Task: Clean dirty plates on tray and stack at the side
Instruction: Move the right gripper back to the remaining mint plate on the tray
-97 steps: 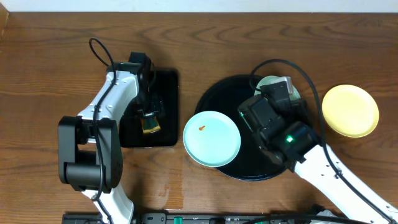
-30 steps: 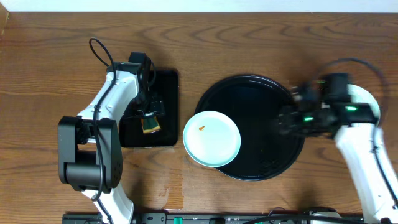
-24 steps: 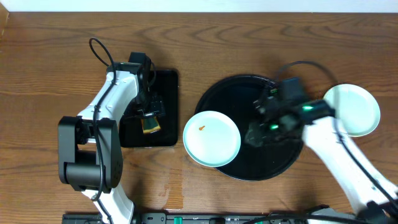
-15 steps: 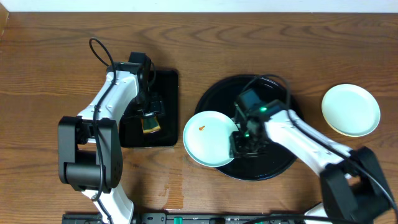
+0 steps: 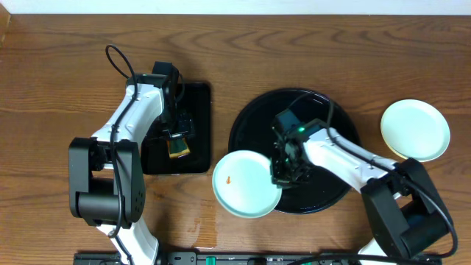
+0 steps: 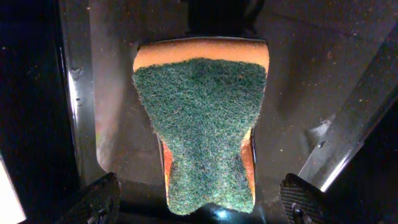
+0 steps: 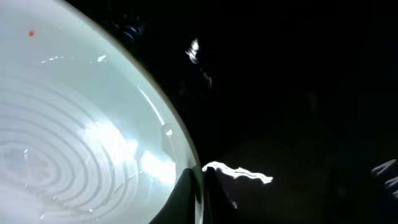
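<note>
Right end effector (image 5: 282, 177) sits at the right rim of the smeared plate (image 5: 246, 184), pressed together on that rim. In the right wrist view a dark fingertip (image 7: 186, 194) lies over the plate edge at bottom centre. Smeared plate is pale mint with a small orange-red smear (image 5: 229, 179) left of its middle. It overhangs the lower-left rim of the round tray (image 5: 324, 118), partly over the bench (image 5: 73, 59), lower centre of frame. Whether it is lifted or resting is unclear.

Clean mint plate (image 5: 416, 129) sits on the bench at the right edge of frame, apart from the round tray. Yellow plate (image 5: 403, 157) shows as a sliver under it.

Left end effector (image 5: 176, 140) hangs over the rectangular tray (image 5: 199, 96), left of centre. Its fingers (image 6: 102, 199) are spread at the lower corners of the left wrist view. Sponge (image 6: 202, 137), green scrub face up on an orange body, lies between them with a gap on each side.
</note>
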You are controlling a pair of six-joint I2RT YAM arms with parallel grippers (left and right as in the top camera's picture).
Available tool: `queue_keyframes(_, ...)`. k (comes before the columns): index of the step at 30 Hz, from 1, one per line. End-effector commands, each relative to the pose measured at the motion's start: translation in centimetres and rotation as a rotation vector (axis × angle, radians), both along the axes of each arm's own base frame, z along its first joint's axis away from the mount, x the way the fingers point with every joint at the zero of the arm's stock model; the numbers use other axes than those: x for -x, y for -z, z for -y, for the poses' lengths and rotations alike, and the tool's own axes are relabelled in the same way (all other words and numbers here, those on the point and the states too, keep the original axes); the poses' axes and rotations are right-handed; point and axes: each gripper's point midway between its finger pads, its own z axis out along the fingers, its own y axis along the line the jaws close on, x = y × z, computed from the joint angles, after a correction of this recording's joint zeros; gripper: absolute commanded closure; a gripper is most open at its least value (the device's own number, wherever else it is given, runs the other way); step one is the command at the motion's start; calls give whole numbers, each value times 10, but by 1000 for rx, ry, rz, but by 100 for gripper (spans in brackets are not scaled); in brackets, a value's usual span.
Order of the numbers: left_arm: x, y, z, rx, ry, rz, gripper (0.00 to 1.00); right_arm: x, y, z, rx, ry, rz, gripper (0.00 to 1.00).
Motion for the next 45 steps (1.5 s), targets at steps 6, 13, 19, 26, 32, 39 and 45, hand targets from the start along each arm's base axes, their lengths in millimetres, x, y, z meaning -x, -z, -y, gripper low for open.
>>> queue_keyframes(6,-1,-2,-4,-16,-4,5,17,-73,-23,85,245,31,300,99)
queue_keyframes(13,-1,-2,-4,-16,-4,5,17,-133,-49,111,370,-313,596,99)
queue_keyframes(19,-2,-2,-4,-16,-4,6,17,-136,-50,110,372,-323,613,96)
queue_keyframes(26,-2,-2,-4,-16,-4,6,17,-123,-45,105,312,-250,552,51)
queue_keyframes(32,-2,-2,-4,-16,-4,6,17,-129,-38,111,266,-157,537,59)
queue_keyframes(39,-1,-2,-4,-16,-4,5,17,-120,-9,114,162,-81,413,70)
queue_keyframes(45,-1,-2,-4,-16,-4,5,17,-98,-3,115,138,65,284,81)
